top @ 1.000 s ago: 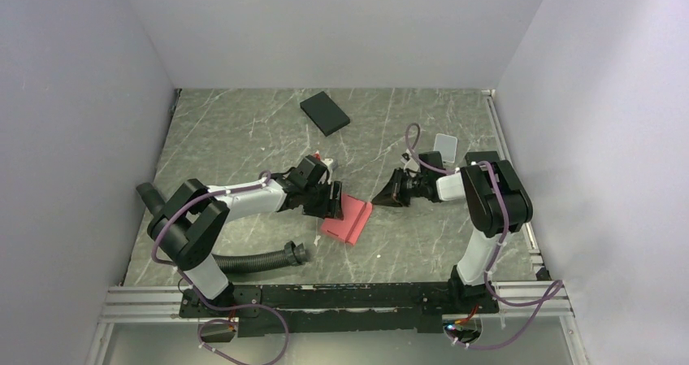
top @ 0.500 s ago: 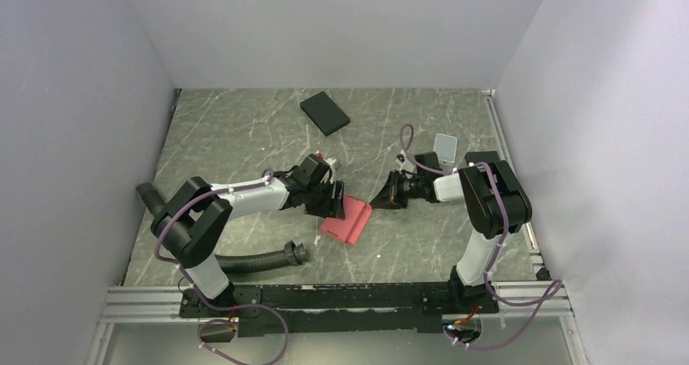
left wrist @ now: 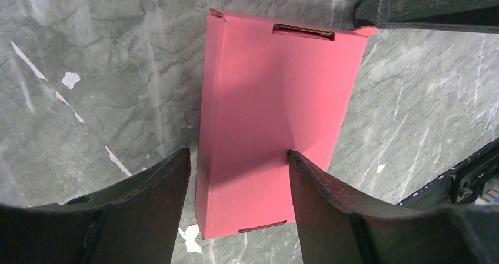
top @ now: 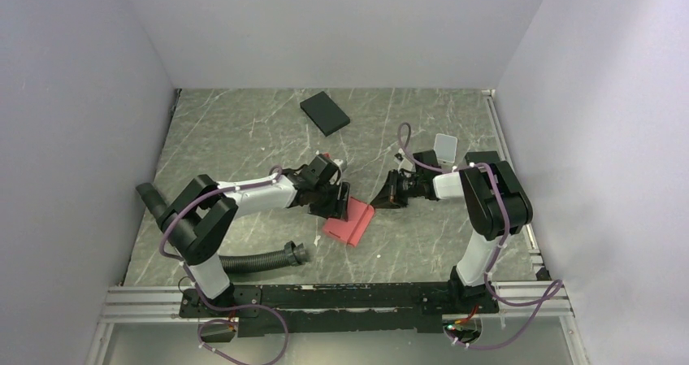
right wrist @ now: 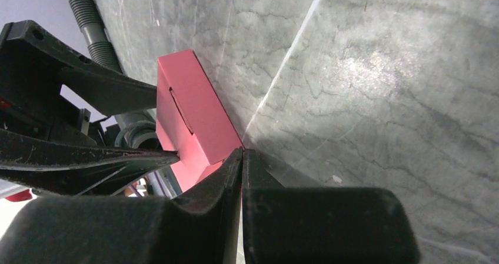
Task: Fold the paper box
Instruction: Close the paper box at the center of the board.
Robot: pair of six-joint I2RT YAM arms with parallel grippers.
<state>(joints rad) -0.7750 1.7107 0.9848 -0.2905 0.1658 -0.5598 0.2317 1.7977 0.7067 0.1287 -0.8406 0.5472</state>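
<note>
paper box point(left wrist: 270, 117) flat just under the wide-spread left tool point(left wrist: 238, 155)

Top cam: even, soft light, sharp all over. Left wrist cam: my left fingers point(left wrist: 141, 217) are soft-focus up close and throw a shadow over the paper box point(left wrist: 270, 87). Right wrist cam: glare patch on the table point(right wrist: 365, 64), right fingers point(right wrist: 206, 217) blurred.

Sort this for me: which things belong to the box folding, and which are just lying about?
Job: paper box; left gripper, open over it; right gripper, shut by its corner.
Lying about: black flat box; corrugated hose; small white item.
</note>
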